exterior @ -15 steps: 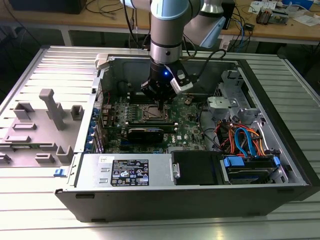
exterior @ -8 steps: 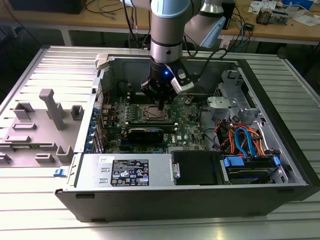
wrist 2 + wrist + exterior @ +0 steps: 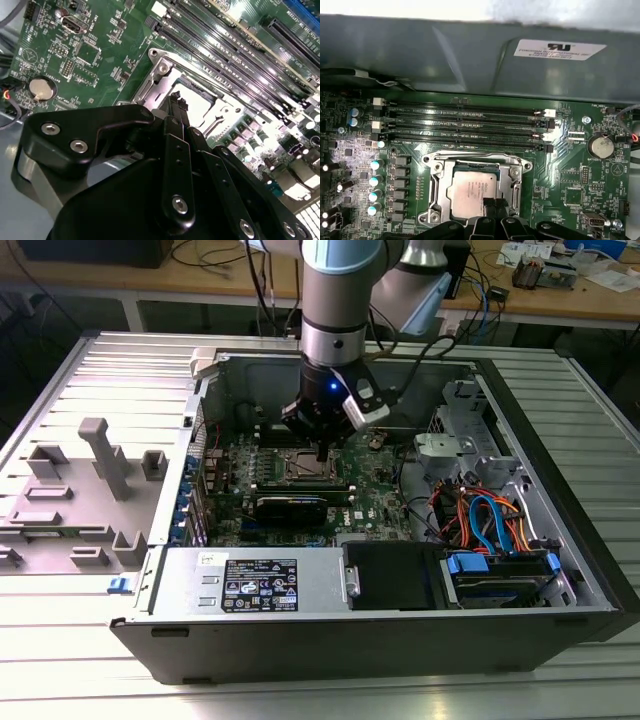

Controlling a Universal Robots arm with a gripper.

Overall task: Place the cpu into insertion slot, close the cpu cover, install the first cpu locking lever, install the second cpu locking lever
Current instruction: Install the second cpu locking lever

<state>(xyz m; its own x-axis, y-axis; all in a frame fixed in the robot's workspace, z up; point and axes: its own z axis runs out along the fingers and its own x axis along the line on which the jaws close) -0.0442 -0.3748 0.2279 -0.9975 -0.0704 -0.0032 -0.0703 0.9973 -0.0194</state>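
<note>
The fingers (image 3: 492, 203) are pressed together, tips poised just over the edge of the cpu (image 3: 472, 191). That chip sits in its socket on the green board (image 3: 570, 175), framed by the cpu cover (image 3: 436, 170), inside the open computer case (image 3: 560, 490) on the counter (image 3: 60, 670).

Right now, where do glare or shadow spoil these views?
In the second wrist view, glare washes out the memory slots and the chip. In the first wrist view, the chip is evenly lit and the top edge is washed nearly white. In the exterior view, the arm shades the socket.
</note>
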